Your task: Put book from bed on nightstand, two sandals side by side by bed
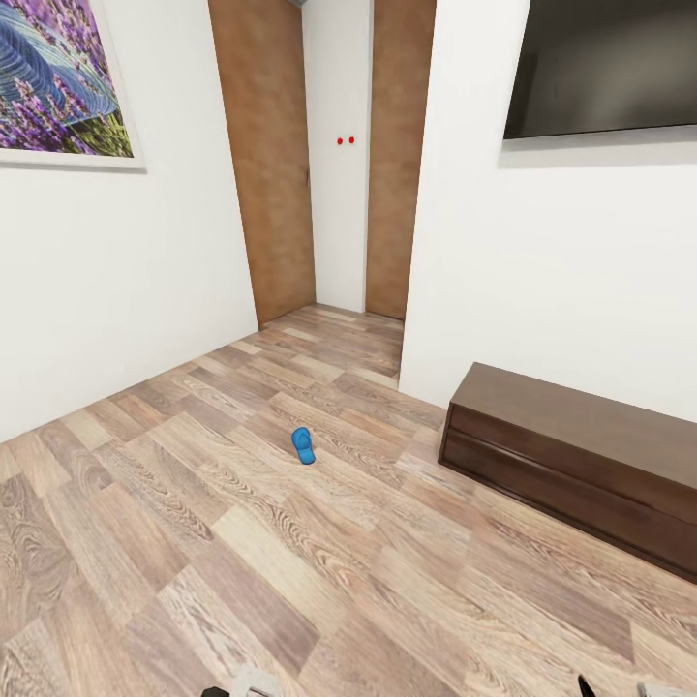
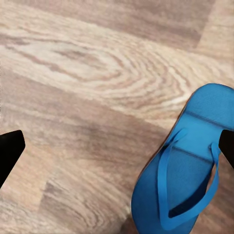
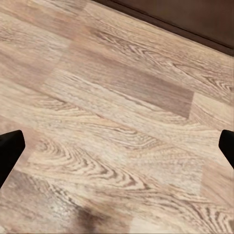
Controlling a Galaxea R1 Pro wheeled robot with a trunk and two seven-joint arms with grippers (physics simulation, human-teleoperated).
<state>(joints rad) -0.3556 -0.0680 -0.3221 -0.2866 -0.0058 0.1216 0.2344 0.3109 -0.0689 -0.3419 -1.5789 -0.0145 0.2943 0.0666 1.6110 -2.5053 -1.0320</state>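
Blue and flat on the plank floor (image 2: 73,73), a sandal (image 2: 187,165) lies under the left claw (image 2: 117,146), fingers spread wide — likely light, floppy, best pinched across its strap.

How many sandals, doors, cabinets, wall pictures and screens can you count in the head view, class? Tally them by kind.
blue sandal: 1
brown doors: 2
low cabinet: 1
lavender picture: 1
dark screen: 1
Total: 6
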